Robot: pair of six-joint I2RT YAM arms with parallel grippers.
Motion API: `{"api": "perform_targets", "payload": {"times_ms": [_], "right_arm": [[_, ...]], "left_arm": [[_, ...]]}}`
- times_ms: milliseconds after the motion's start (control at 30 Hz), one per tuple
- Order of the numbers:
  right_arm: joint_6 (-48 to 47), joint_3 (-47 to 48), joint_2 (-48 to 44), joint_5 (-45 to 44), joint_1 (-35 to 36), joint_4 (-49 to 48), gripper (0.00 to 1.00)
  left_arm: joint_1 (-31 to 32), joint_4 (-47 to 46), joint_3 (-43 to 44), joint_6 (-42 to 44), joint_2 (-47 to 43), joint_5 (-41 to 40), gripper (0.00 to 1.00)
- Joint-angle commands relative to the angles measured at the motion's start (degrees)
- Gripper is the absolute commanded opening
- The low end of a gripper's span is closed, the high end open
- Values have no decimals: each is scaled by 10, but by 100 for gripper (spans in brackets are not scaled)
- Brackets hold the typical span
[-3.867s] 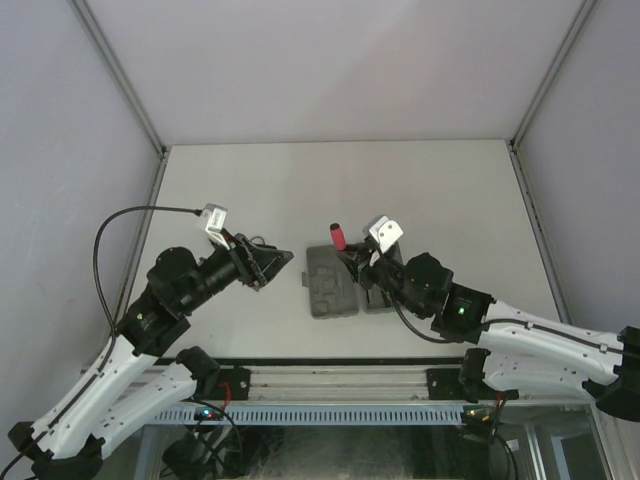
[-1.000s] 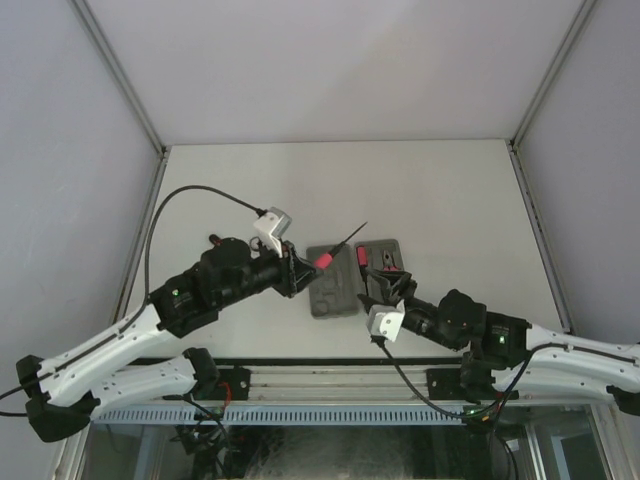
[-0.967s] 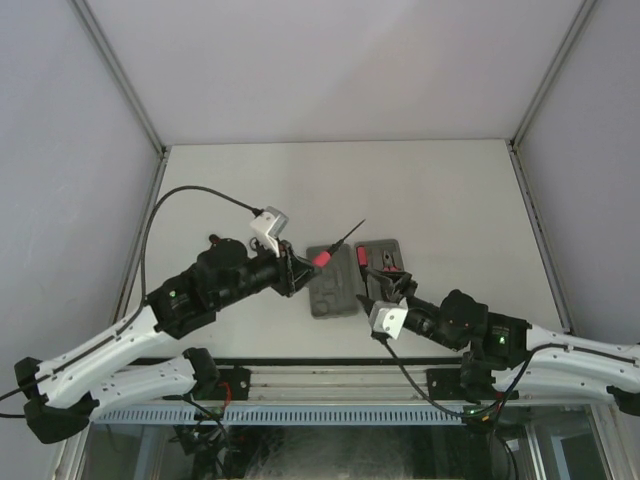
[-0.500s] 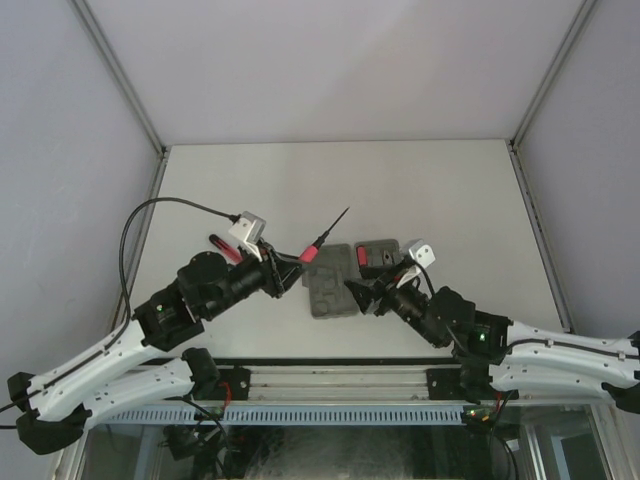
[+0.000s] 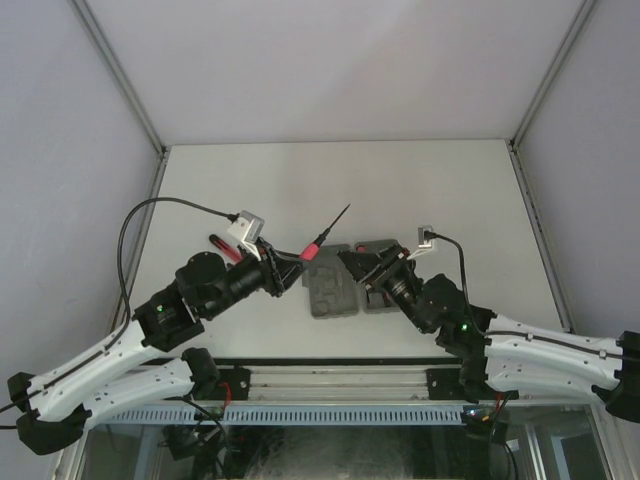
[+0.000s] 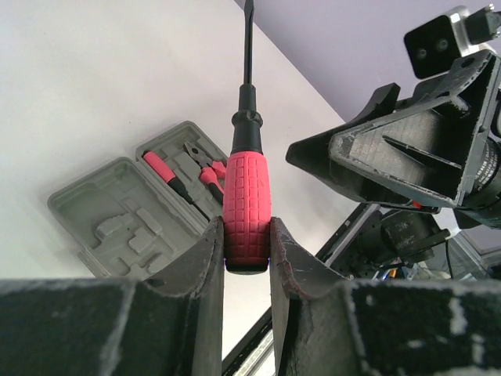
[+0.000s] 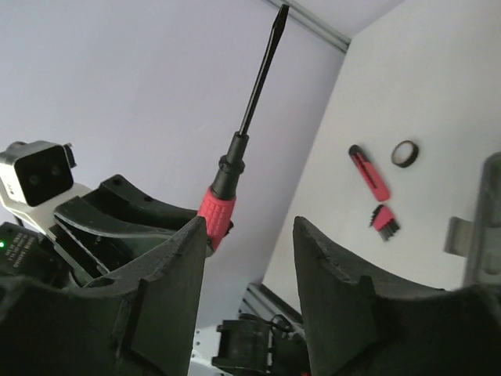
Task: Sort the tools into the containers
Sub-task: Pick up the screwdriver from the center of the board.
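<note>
I pinch a thin black-shafted, red-handled screwdriver [image 6: 247, 188] in my left gripper [image 6: 246, 235], up beside the two flat grey moulded trays [image 5: 330, 292].
Left jaws clamp its red grip just left of the trays, shaft pointing up and away. Since half a second ago my right gripper [image 7: 249, 235] has risen over the trays and turned toward the screwdriver, jaws apart, holding nothing. Red-handled pliers [image 6: 205, 163] lie in the right-hand tray.
</note>
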State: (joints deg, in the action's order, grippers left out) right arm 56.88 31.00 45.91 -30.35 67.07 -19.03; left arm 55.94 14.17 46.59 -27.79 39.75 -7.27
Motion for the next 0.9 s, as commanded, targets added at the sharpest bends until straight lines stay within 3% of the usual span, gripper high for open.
{"api": "perform_targets", "payload": {"times_ms": [0, 533, 867], "right_arm": [[71, 3, 32, 39, -14, -109, 47], [115, 18, 82, 89, -24, -131, 43], [124, 18, 96, 110, -29, -156, 34]], "left_arm": [[-3, -42, -15, 6, 2, 11, 0], [-3, -60, -16, 2, 15, 45, 0], [-3, -71, -20, 0, 18, 68, 0]]}}
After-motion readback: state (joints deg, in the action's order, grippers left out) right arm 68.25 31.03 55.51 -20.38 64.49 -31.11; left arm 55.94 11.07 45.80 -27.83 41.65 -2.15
